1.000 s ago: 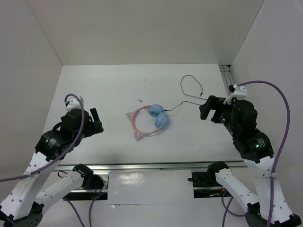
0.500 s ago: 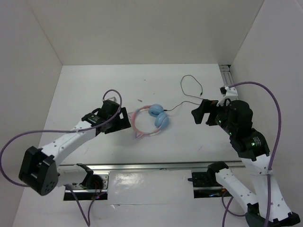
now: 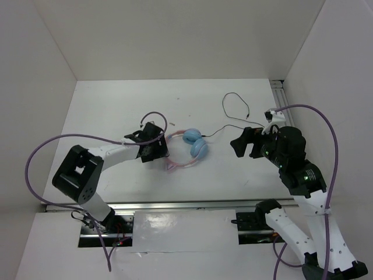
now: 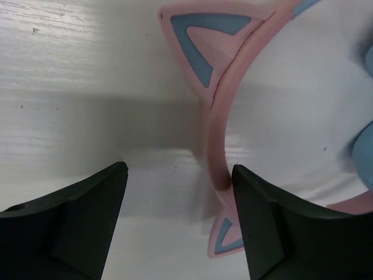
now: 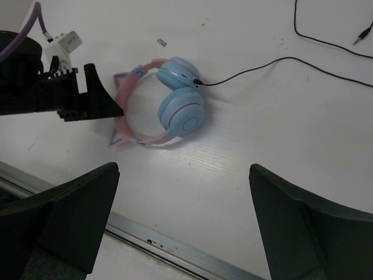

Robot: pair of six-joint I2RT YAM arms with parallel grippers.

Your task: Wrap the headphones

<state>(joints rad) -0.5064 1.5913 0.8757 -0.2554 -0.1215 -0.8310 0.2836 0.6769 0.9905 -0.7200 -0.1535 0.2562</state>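
Observation:
The headphones (image 3: 185, 149) lie flat mid-table: pink cat-ear headband (image 4: 214, 134), two light-blue ear cups (image 5: 181, 111), and a thin black cord (image 3: 233, 108) running right and looping toward the back. My left gripper (image 3: 158, 147) is open, low over the table at the headband's left side; the band's curve lies just inside its right finger (image 4: 262, 227), touching or nearly so. My right gripper (image 3: 246, 143) is open and empty, hovering right of the headphones, above the cord. In the right wrist view the left gripper (image 5: 96, 105) shows beside the band.
A small speck (image 3: 172, 123) lies behind the headphones. The cord's plug end (image 5: 362, 36) rests at the back right. An aluminium rail (image 3: 186, 205) runs along the near edge, another (image 3: 278, 93) at the right back. White walls enclose the table.
My left arm has swung in from the left and reached the headband's left side. My right gripper has moved a little left toward the headphones. The headphones have hardly moved.

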